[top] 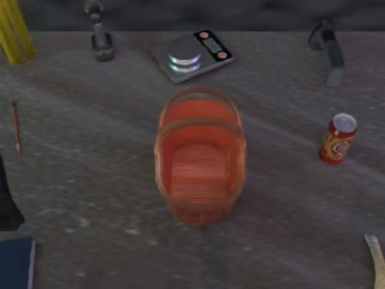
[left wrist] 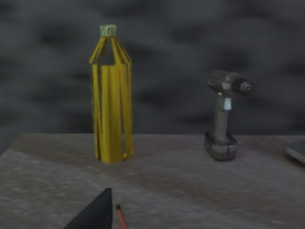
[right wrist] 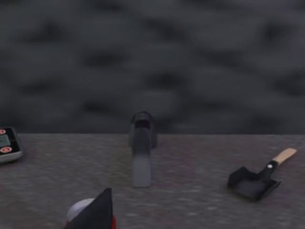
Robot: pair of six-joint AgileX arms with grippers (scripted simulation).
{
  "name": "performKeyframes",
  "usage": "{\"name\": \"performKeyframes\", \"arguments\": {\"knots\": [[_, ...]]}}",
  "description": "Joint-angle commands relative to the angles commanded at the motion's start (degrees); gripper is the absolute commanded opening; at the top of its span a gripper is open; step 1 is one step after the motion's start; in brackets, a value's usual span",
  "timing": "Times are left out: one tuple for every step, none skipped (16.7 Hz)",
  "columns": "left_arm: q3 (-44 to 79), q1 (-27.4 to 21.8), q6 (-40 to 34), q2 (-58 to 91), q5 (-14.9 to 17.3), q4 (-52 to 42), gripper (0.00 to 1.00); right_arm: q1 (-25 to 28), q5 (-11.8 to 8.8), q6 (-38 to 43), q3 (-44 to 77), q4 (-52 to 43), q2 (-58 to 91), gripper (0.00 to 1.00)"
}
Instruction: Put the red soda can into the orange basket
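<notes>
One small red cylindrical soda can [top: 337, 139] stands upright right of one large oval orange woven basket [top: 200, 156] on the grey desk [top: 90, 180]; neither arm's finger state can be told.

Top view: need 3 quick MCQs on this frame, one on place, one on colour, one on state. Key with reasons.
1. Where is the red soda can relative to the orange basket?
A. Inside it
B. On the table at the top view's right of it
C. At the top view's left of it

2. What colour is the tall bottle at the table's far left corner?
A. Yellow
B. Blue
C. White

3. What state is the can in?
A. Lying on its side
B. Held in a gripper
C. Standing upright, untouched

Key:
1 B: the can stands apart from the basket, near the right edge.
2 A: its body is yellow in the top and left wrist views.
3 C: its silver top faces up and no gripper is near it in the top view.
</notes>
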Motion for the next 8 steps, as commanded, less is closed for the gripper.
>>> {"name": "performKeyframes", "arguments": {"knots": [[0.00, 0.00, 0.00, 0.00, 0.00, 0.00, 1.00, 0.00, 0.00, 0.00, 0.00, 0.00, 0.00, 1.00], [0.00, 0.00, 0.00, 0.00, 0.00, 0.00, 1.00, 0.00, 0.00, 0.00, 0.00, 0.00, 0.00, 1.00], [0.00, 0.00, 0.00, 0.00, 0.00, 0.00, 1.00, 0.10, -0.03, -0.20, 0.56, -0.41, 0.57, 1.00], [0.00, 0.00, 0.00, 0.00, 0.00, 0.00, 1.00, 0.30, -0.08, -0.59, 1.73, -1.24, 1.74, 1.00], [0.00, 0.00, 0.00, 0.00, 0.00, 0.00, 1.00, 0.57, -0.13, -1.16, 3.49, -2.45, 3.53, 1.00], [0.00, 0.00, 0.00, 0.00, 0.00, 0.00, 1.00, 0.89, -0.18, -1.90, 5.83, -4.00, 5.93, 1.00], [0.00, 0.00, 0.00, 0.00, 0.00, 0.00, 1.00, 1.26, -0.22, -2.78, 8.66, -5.88, 8.94, 1.00], [0.00, 0.00, 0.00, 0.00, 0.00, 0.00, 1.00, 1.64, -0.22, -3.79, 11.93, -8.04, 12.56, 1.00]]}}
